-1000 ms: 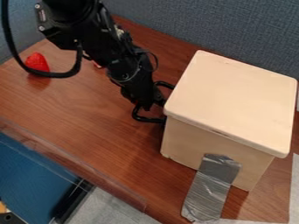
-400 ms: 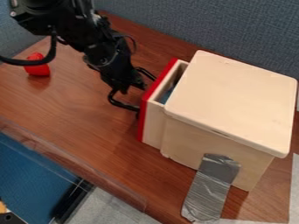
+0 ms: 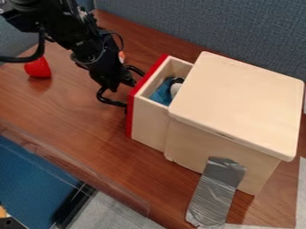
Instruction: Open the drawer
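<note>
Risk, slip: the end effector (image 3: 133,89) may lose the drawer (image 3: 149,124) if its fingers bear only on an edge.
Risk, jam: a pull off the drawer's axis may skew the drawer and bind it.
Risk, overtravel: too long a pull may let the drawer sag or drop out toward the end effector.
Risk, box shift: if the drawer binds, the pull may drag the wooden box (image 3: 239,98) and strain the grey tape (image 3: 216,192), which runs from the box to the table (image 3: 78,120) on the far side of the drawer from the end effector.
Drawer finish: pale bare wood, straight walls, red front panel (image 3: 129,120).
Drawer contents: blue item (image 3: 162,92); black-and-white item (image 3: 176,86) beside it.
Drawer position: immediately ahead of the end effector, between it and the box; partly out, rear portion under the box top.
End effector state: fingers apart, beside the front panel; engagement with a handle cannot be told.
Other item: red object (image 3: 37,68), well behind the end effector, away from the drawer.
Status: opening well advanced, by judgement.
</note>
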